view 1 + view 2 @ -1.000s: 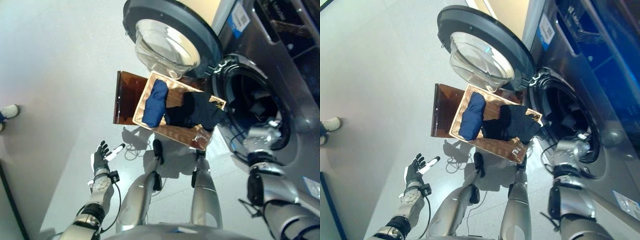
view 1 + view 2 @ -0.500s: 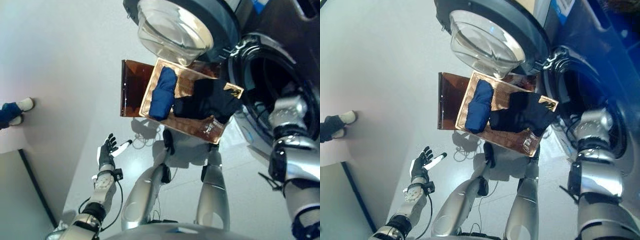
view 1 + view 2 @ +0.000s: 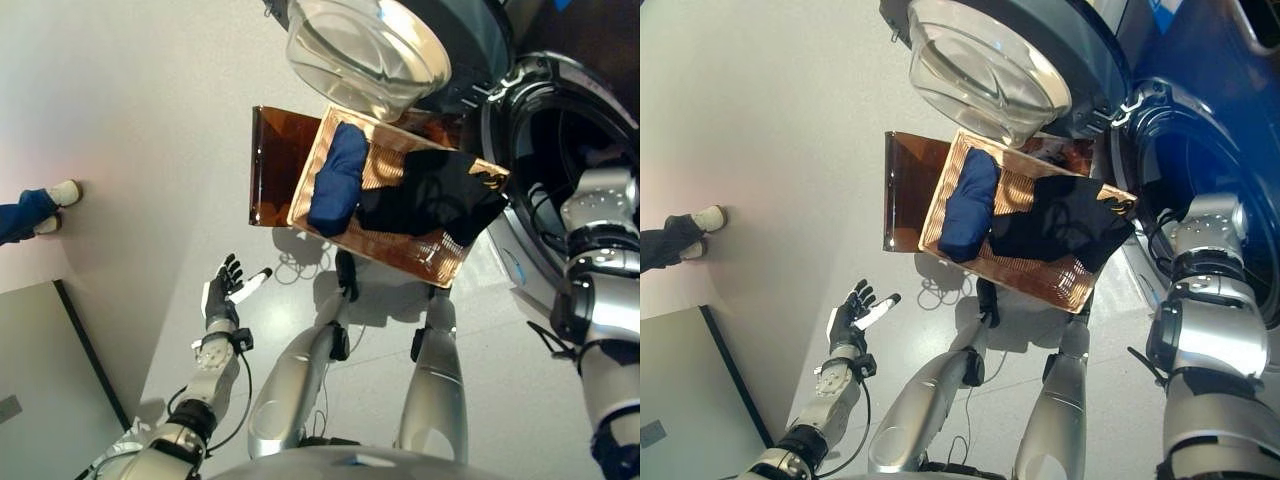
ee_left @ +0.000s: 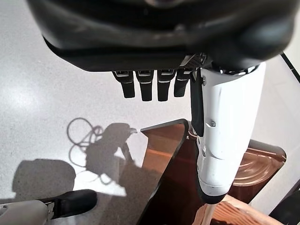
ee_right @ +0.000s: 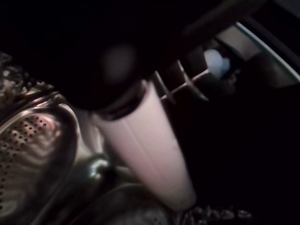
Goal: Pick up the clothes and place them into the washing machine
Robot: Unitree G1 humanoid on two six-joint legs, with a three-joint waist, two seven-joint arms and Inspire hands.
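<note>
Fingers of the left hand (image 3: pixel 222 295) are held straight and slightly spread, the white-covered thumb standing out to the side, with nothing between them; the hand is raised over the grey floor (image 3: pixel 130 130), well apart from the wicker basket (image 3: pixel 440 262) and on the side of it away from the washing machine (image 3: pixel 1200 150). In the left wrist view the same hand (image 4: pixel 154 84) is seen with its fingers in a straight row and the white thumb extended, a brown transparent panel (image 4: pixel 164 140) showing past them. The right arm is reached into the dark drum opening of the washing machine just beside the basket, and the right hand (image 5: pixel 154 150) is shown only in its own wrist view, where a white thumb cover stands out against the perforated metal drum (image 5: pixel 33 140); whether its fingers are spread or closed cannot be told. The clothes are seen lying in the basket: a folded blue garment (image 3: pixel 337 180) is laid lengthwise at the end of the basket farther from the washing machine, and a black garment (image 3: pixel 430 195) is spread loosely over the end nearer to it, draping over the rim. The two garments touch at the middle of the basket. The round glass door (image 3: pixel 370 45) is swung open behind the basket. A person's leg and shoe (image 3: pixel 40 205) are seen at the floor's edge, far from the basket.
</note>
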